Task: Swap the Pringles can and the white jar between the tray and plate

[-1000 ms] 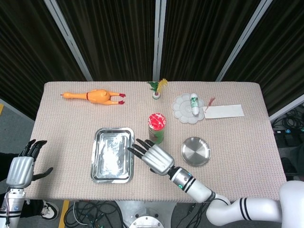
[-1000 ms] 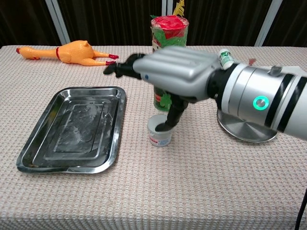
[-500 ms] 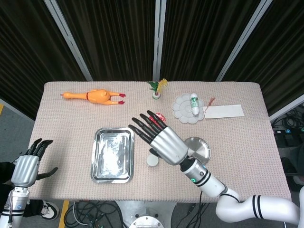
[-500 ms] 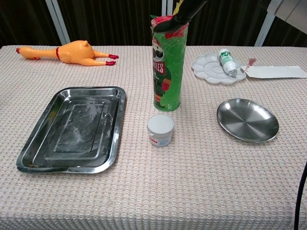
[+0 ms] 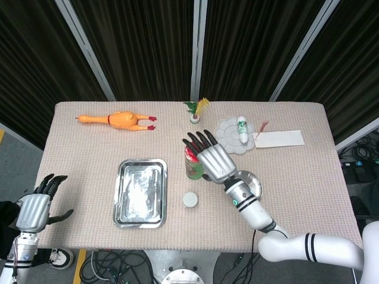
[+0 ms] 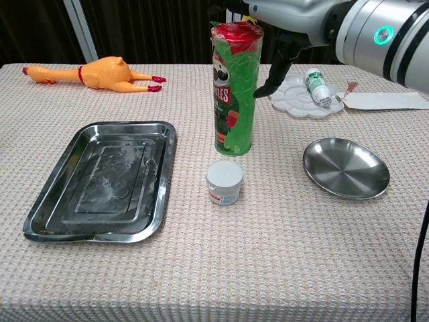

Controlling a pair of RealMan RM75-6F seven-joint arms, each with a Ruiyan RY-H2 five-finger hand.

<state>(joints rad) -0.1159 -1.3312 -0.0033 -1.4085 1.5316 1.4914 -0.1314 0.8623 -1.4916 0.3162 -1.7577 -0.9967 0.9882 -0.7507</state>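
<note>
Chest view: green Pringles can, upright, under right robot hand, fingers spread, empty.

Far left there's a rubber chicken lying on its side. Far right, a white paint palette has a little green-labelled bottle lying on it, and a white card sits just beside that. A small feathery ornament stands at the far edge, mid-table.
</note>
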